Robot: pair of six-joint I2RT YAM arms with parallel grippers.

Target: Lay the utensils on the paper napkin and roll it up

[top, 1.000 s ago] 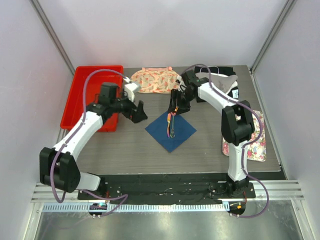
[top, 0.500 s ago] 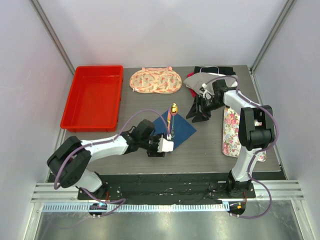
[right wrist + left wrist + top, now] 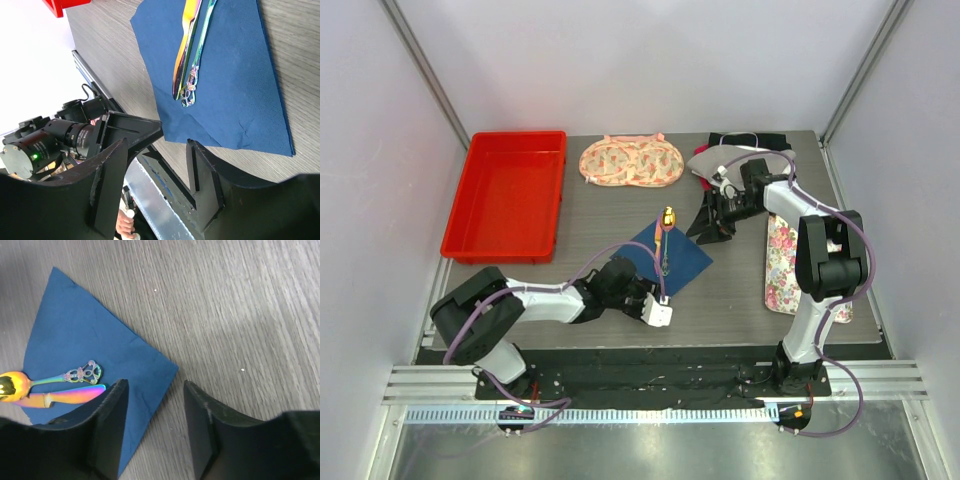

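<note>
Before you, the utensils (image 3: 70, 395) gleam as polished metal, iridescent pink running to orange, with a mirror-gold spoon bowl. They lie on a thin, matt paper napkin (image 3: 85, 340), faintly creased. Your table (image 3: 240, 315) shows matt grey wood grain, the red tray (image 3: 510, 195) smooth, slightly glossy plastic, the floral cloth (image 3: 630, 162) soft matt fabric.

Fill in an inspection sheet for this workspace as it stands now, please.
Surface: grey wood-grain table; no spills seen.
Job's things: paper napkin flat, unrolled; utensils lying together on it, gold spoon bowl past its far corner.
Clutter: red tray empty; peach floral cloth; white floral mat; dark cloths at far right.
Grippers: left gripper open, over the napkin's near corner; right gripper open, empty.
Cables: purple cables looped along both arms.
Surroundings: white walls; a person's hand beyond the table's edge.
</note>
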